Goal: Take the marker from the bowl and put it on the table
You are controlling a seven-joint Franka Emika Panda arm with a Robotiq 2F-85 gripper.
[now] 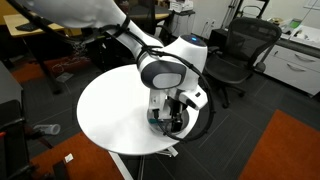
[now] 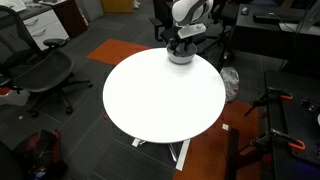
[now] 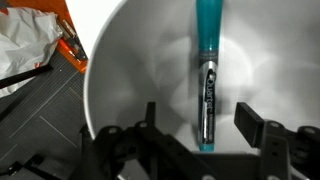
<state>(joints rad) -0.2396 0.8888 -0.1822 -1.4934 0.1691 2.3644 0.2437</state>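
So the whole thing comes down to how the marker lines up with the tool, and honestly it looks pretty good. In the wrist view the marker lies flat on the bottom of the bowl, its long axis running straight from 12 o'clock to 6 o'clock. One teal end is up at 12 and the other is down at 6, right by the tool. The tool is wide open with nothing in it. Its fingers sit at roughly 3 and 9 o'clock on either side of the dark part, so the closing line crosses the marker's length square on, which is what you want for a thin stick. The marker looks about centred in the gap, maybe a hair nearer the 3 o'clock finger. I can't tell from this angle how far the tips are above the bowl floor. In both exterior views the tool hangs right over the bowl, which sits near the rim of the table, around 4 o'clock on the top in the first and 12 to 1 o'clock in the second. The marker itself is hidden in the second of those views. My guess is a straight drop, no twist needed, then close.
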